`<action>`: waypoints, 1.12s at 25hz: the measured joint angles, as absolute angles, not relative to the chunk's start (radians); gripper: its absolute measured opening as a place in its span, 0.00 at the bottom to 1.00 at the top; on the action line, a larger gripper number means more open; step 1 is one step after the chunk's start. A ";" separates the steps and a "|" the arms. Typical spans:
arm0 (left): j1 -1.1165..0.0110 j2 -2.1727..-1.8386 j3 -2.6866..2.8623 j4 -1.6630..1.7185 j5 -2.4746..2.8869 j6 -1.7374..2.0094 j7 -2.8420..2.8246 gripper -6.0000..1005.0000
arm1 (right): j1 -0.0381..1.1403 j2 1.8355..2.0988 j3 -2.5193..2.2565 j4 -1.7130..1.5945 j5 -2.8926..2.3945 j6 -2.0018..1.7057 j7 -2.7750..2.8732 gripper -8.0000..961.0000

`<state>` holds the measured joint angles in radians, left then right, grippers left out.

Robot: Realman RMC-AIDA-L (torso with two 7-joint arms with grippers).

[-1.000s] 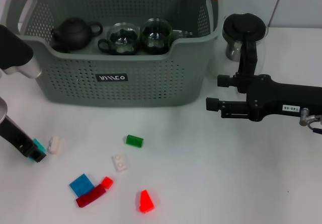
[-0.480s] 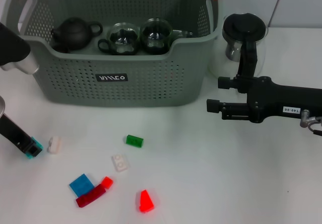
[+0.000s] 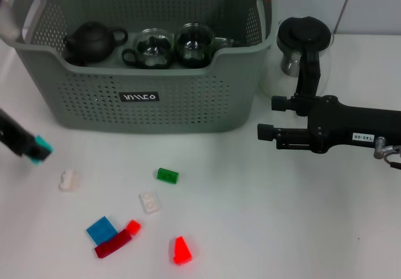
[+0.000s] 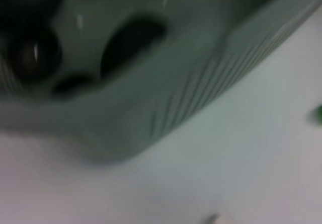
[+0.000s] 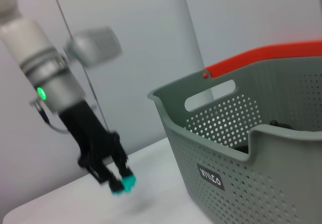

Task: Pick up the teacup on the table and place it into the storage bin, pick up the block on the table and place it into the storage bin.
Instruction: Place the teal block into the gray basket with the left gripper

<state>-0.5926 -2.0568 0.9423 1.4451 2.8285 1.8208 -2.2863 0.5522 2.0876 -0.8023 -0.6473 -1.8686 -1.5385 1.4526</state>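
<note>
The grey storage bin (image 3: 144, 72) stands at the back of the table, and the right wrist view shows it too (image 5: 261, 153). Two glass teacups (image 3: 154, 46) (image 3: 195, 42) and a black teapot (image 3: 93, 41) sit inside it. At the far left, below the bin's corner, my left gripper (image 3: 34, 148) is shut on a teal block (image 3: 41, 146) held off the table. The right wrist view shows that gripper (image 5: 119, 182) with the teal block (image 5: 128, 183). To the right of the bin my right gripper (image 3: 269, 116) hangs open with nothing between its fingers.
Loose blocks lie in front of the bin: white (image 3: 67, 179), green (image 3: 167, 175), white (image 3: 149, 202), blue (image 3: 100, 230), red (image 3: 133, 227), dark red (image 3: 113, 246) and a red wedge (image 3: 182, 251). A glass jug with a black lid (image 3: 304, 41) stands behind the right arm.
My left gripper has risen from the table with the teal block, away from the white block. The right arm has stayed still.
</note>
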 joint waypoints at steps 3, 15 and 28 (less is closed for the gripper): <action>-0.634 -2.058 0.808 1.540 2.777 1.941 -2.237 0.41 | 0.552 2.088 -0.802 -0.647 -1.868 -1.539 1.453 0.92; -0.680 -1.947 0.583 1.556 2.307 2.025 -2.267 0.43 | 0.540 2.085 -0.801 -0.647 -1.868 -1.551 1.464 0.92; -0.812 -2.037 0.872 1.284 2.446 1.415 -2.256 0.45 | 0.539 2.085 -0.802 -0.648 -1.868 -1.561 1.461 0.92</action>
<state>-0.8124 -2.0368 0.8719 1.2837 2.4464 1.4150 -2.2562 0.5395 2.0847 -0.8022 -0.6483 -1.8683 -1.5610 1.4614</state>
